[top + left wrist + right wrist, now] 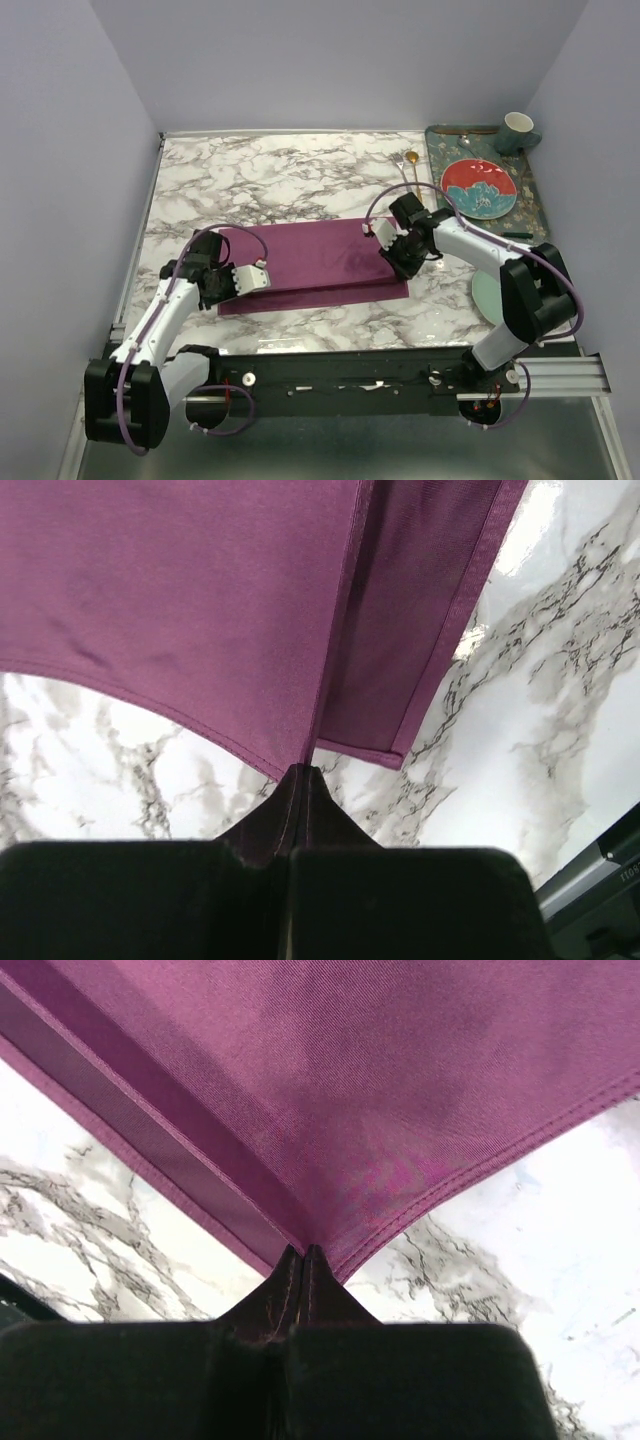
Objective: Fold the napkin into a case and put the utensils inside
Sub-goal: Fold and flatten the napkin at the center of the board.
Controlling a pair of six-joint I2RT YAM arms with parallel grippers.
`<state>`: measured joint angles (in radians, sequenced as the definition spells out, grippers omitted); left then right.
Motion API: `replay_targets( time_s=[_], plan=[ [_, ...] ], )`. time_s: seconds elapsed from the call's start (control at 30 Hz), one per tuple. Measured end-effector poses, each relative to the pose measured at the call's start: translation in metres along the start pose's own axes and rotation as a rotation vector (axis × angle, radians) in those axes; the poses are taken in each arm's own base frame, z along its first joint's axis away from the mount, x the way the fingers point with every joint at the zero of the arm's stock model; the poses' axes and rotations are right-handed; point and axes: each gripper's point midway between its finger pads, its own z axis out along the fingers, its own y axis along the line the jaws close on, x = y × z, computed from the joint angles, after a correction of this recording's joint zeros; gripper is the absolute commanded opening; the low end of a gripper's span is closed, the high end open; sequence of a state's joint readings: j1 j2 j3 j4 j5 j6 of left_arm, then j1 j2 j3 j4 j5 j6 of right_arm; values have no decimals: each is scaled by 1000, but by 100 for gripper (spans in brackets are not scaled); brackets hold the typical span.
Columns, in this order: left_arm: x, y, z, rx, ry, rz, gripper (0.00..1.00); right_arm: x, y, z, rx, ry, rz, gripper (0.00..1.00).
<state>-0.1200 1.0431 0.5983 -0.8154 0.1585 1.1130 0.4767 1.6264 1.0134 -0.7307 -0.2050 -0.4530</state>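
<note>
The plum-purple napkin (310, 262) lies as a wide rectangle in the middle of the marble table. My left gripper (263, 272) is shut on its left end, and in the left wrist view the hem (250, 745) runs into my closed fingertips (300, 772), with a lower layer (420, 650) beneath. My right gripper (384, 237) is shut on the right end. There the cloth (380, 1090) rises taut from my fingertips (308, 1252) over a lower strip (150, 1140). The gold spoon (412, 165) lies behind the napkin with a slim pale utensil (401, 163) beside it.
A dark patterned tray (530, 190) at the back right carries a red plate (478, 188), a grey-green cup (517, 126) and another utensil (463, 136). A pale green plate (484, 295) lies under my right arm. Walls close in the table on three sides.
</note>
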Motion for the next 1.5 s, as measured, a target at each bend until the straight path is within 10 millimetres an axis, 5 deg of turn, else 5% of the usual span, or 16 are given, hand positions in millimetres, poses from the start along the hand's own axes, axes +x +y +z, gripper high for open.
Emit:
replay_targets(
  time_s=[0.37, 0.77, 1.0, 1.13, 1.33, 1.5],
  plan=[
    [-5, -3, -23, -56, -28, 61, 0, -4, 2, -17, 14, -28, -8, 1],
    [-4, -25, -10, 26, -14, 126, 0, 0, 0, -8, 12, 0, -7, 4],
    [1, -31, -6, 46, 6, 129, 41, 2, 0, -4, 6, 14, -10, 40],
    [-1, -29, -11, 20, -5, 120, 53, 4, 4, -8, -9, 19, -9, 59],
    [-24, -8, -33, -52, -80, 71, 61, -19, 9, -44, -12, -63, -27, 55],
    [-35, 5, -27, -35, -91, -16, 48, -46, 0, -49, -5, -107, -26, 47]
  ],
)
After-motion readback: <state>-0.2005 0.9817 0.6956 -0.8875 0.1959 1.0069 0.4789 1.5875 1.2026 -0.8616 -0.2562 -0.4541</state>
